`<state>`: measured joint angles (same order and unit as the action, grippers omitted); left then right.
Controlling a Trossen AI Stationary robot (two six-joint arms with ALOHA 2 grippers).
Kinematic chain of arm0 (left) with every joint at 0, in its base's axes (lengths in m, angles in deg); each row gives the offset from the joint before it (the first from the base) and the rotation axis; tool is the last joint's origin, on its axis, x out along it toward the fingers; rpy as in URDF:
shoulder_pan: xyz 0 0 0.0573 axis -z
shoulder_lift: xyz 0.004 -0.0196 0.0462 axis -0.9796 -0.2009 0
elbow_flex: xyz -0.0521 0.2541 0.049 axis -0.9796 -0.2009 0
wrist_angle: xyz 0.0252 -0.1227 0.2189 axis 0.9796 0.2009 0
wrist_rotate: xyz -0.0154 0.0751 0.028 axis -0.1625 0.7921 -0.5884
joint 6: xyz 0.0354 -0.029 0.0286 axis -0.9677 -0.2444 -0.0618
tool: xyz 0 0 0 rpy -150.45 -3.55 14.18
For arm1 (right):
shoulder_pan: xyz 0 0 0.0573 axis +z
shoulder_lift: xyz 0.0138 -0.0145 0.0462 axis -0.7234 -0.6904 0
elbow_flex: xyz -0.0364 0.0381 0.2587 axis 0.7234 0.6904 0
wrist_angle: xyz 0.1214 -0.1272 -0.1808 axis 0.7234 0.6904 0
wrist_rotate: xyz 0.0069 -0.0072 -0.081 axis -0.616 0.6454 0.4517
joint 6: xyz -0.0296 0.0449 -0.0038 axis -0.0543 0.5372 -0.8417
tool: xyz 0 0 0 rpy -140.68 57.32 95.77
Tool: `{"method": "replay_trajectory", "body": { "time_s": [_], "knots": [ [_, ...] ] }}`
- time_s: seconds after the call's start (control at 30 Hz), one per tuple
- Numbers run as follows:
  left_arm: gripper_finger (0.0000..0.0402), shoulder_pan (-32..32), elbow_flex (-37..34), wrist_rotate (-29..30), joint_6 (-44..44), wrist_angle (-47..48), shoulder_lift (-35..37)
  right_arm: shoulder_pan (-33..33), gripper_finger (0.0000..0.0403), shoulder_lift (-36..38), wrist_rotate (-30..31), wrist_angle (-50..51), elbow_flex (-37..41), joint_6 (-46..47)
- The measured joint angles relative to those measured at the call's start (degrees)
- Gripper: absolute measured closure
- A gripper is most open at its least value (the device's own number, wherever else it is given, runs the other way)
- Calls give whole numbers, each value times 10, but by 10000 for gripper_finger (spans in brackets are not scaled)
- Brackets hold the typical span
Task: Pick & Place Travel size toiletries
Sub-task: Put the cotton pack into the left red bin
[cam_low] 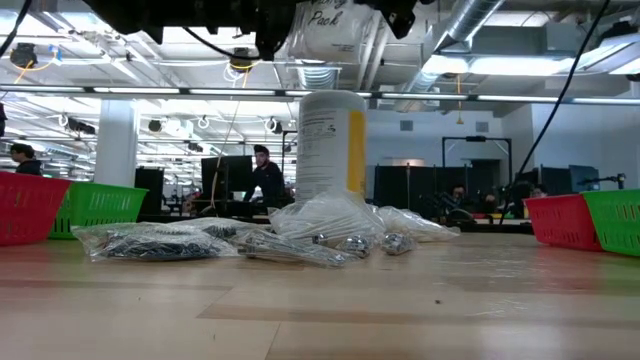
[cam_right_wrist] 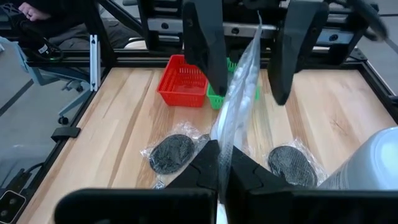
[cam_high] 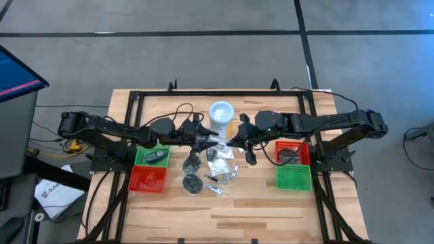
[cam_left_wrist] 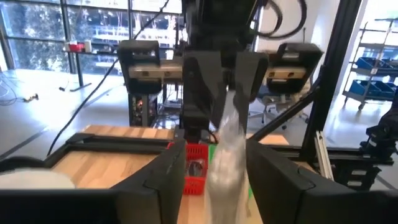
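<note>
Above the table's middle, my right gripper [cam_right_wrist: 222,155] is shut on a clear plastic packet [cam_right_wrist: 241,87] of small white toiletries. The packet reaches across to my left gripper [cam_left_wrist: 216,152], which is open. Its two fingers [cam_right_wrist: 208,62] stand on either side of the packet's far end, with a gap on each side. More travel size toiletries lie on the table below: black round pots in clear bags [cam_right_wrist: 171,151] and a pile of small packets and tubes [cam_high: 220,168]. My right gripper pinches the packet's near end [cam_right_wrist: 224,134] between its two fingers. They come from the table's right side, slanting a little downward. The packet stands edge-on and reaches away from the fingertips, lifted clear of the table.
A tall white canister [cam_high: 221,115] stands just behind the grippers. At the left are a green tray [cam_high: 140,156] with a dark item in it and a red tray [cam_high: 148,178]. At the right are a red tray [cam_high: 303,150] and a green tray [cam_high: 293,177]. Bare wood lies along the near edge.
</note>
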<state>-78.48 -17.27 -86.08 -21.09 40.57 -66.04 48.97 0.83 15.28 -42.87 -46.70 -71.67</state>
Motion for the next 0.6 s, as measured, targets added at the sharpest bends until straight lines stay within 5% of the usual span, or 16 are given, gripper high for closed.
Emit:
{"method": "replay_trajectory", "body": {
  "time_s": [0.6],
  "knots": [
    [389,0,-1,-31,4,5,5,0,403,0,0,4,0,0]
  ]
}}
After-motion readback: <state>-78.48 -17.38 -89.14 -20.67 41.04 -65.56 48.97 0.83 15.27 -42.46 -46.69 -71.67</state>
